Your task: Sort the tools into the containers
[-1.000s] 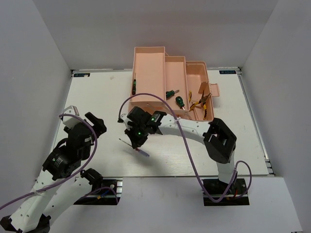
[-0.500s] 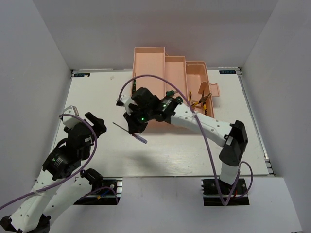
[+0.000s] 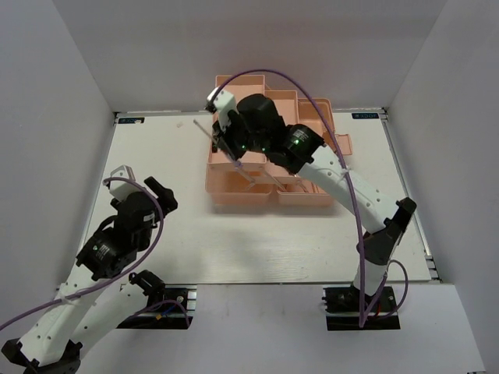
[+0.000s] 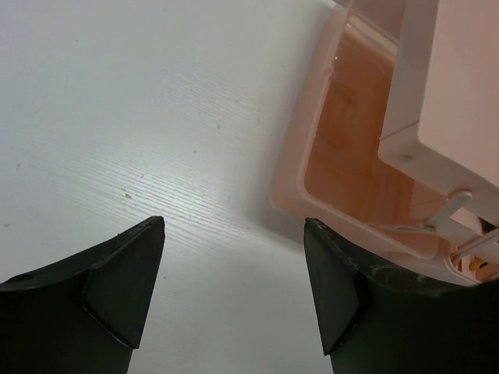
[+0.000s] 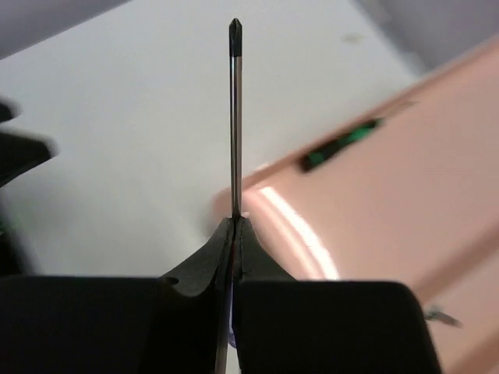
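My right gripper (image 3: 227, 145) is squeezed tight on the slim screwdriver (image 3: 203, 128). I am reaching far across and holding it up over the far left part of the pink toolbox (image 3: 238, 192). Its thin metal rod sticks out past the left side of the box, over the white table (image 3: 156, 156). Through my right wrist camera, my right gripper (image 5: 234, 227) has its two black fingers pressed together with the slim screwdriver (image 5: 235, 117) caught between them. The rod points straight out in front of them and ends in a small dark tip. Behind the rod is the pink toolbox (image 5: 382, 210), and a dark and green tool (image 5: 340, 143) lies inside it, but it looks blurry to me. My left gripper (image 3: 161, 195) is wide open and has nothing in it. It is on the near left side of the table, well away from the screwdriver. Through my left wrist camera, my left gripper (image 4: 234, 288) shows both fingers spread apart over the bare table (image 4: 156, 140), and the near corner of the pink toolbox (image 4: 327, 156) sits just ahead on the right.
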You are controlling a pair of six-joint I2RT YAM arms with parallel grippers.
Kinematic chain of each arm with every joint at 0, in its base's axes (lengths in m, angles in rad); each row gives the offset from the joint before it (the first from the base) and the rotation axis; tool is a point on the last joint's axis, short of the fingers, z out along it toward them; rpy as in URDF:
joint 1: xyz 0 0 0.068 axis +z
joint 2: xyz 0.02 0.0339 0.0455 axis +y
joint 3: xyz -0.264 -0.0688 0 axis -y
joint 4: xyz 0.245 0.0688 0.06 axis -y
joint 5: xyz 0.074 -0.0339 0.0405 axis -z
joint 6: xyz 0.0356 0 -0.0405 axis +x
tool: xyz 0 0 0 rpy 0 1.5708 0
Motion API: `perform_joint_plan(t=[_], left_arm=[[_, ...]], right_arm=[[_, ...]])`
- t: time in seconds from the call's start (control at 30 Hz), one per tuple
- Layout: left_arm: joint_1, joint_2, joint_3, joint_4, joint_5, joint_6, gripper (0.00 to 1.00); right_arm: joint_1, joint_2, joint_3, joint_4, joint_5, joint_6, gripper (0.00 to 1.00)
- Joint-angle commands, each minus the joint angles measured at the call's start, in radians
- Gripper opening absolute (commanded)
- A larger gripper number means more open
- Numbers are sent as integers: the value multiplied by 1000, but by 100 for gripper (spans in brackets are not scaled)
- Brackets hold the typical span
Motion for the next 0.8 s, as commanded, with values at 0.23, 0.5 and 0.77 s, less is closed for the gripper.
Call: perform_joint_plan(t=[0.23, 0.5, 0.77], left_arm=[[3, 33, -45, 40, 58, 6, 82], [3, 33, -54, 50, 58, 6, 82], [3, 33, -94, 83, 67, 6, 81]], right_arm=[[-150, 109, -5, 225, 276, -189, 0], [-203, 138, 35, 198, 179, -115, 69], [-288, 28, 14, -13, -624, -293, 4]])
